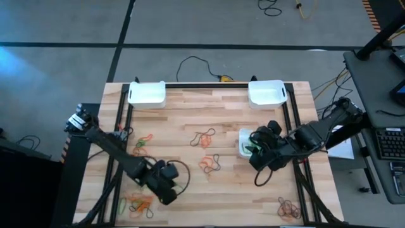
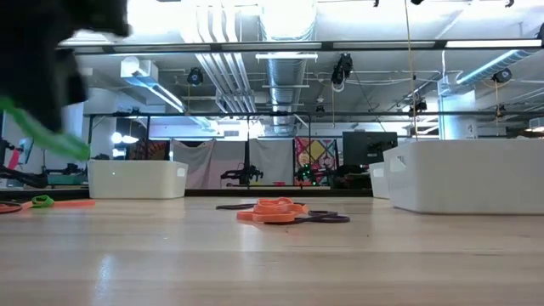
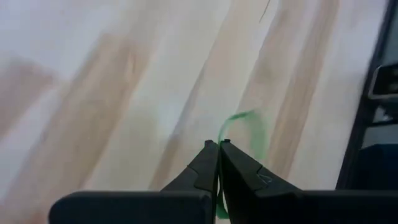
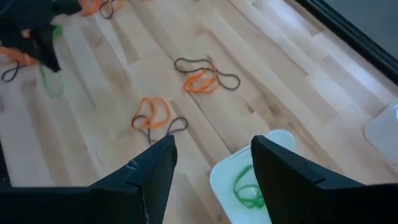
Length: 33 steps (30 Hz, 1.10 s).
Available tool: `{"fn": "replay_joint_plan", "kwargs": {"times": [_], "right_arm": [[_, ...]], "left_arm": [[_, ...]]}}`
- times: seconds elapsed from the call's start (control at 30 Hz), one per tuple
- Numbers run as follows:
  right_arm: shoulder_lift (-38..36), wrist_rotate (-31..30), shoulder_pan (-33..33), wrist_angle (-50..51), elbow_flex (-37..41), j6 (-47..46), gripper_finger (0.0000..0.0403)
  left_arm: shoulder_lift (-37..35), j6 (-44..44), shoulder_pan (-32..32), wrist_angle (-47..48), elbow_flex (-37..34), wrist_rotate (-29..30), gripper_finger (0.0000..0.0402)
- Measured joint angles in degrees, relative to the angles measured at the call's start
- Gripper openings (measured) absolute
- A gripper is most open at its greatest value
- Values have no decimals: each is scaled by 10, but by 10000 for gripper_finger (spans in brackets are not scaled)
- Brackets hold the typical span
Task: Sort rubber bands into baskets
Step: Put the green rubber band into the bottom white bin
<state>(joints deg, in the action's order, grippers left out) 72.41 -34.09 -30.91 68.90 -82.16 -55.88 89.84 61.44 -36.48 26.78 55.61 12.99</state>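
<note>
Pale butcher-block bench (image 1: 209, 120) is carrying the sorting work, with grey floor and loose cables lying beyond its far edge. Two white baskets are sitting at the far edge, one toward the left (image 1: 147, 94) and one toward the right (image 1: 266, 92); a third basket (image 4: 252, 183) is lying under the right arm and is already holding a green loop (image 4: 247, 188). Left end effector (image 3: 218, 147), working over the near-left part of the bench, is pinching a green rubber band (image 3: 245, 134) between its closed tips, the loop hanging free past them in the left wrist view. Right end effector (image 4: 212, 155) is hovering over the third basket with its fingers spread and nothing between them. Orange and dark rubber bands are lying in small tangles mid-bench (image 1: 204, 137), with others near the left edge (image 1: 140, 144), at the near-left (image 1: 139, 204) and at the near-right corner (image 1: 288, 208). Likely hazards: the thin green band appears caught only at the fingertips, so a quick swing toward a basket could let it slip out; its dangling end could also snag a neighbouring tangle and drag mixed colours along. Carrying it to the basket with the green loop would bring both arms close together, risking contact.
</note>
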Motion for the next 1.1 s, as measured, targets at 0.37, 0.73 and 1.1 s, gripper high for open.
{"fn": "replay_joint_plan", "kwargs": {"times": [0.37,0.73,1.1], "right_arm": [[1,-6,-63,-61,52,-33,201],[98,1,-158,-436,230,136,201],[246,104,-150,-469,214,120,201]], "left_arm": [[29,-200,124,-165,24,0,0],[245,-274,131,-294,149,-11,0],[346,-302,124,-274,272,-70,0]]}}
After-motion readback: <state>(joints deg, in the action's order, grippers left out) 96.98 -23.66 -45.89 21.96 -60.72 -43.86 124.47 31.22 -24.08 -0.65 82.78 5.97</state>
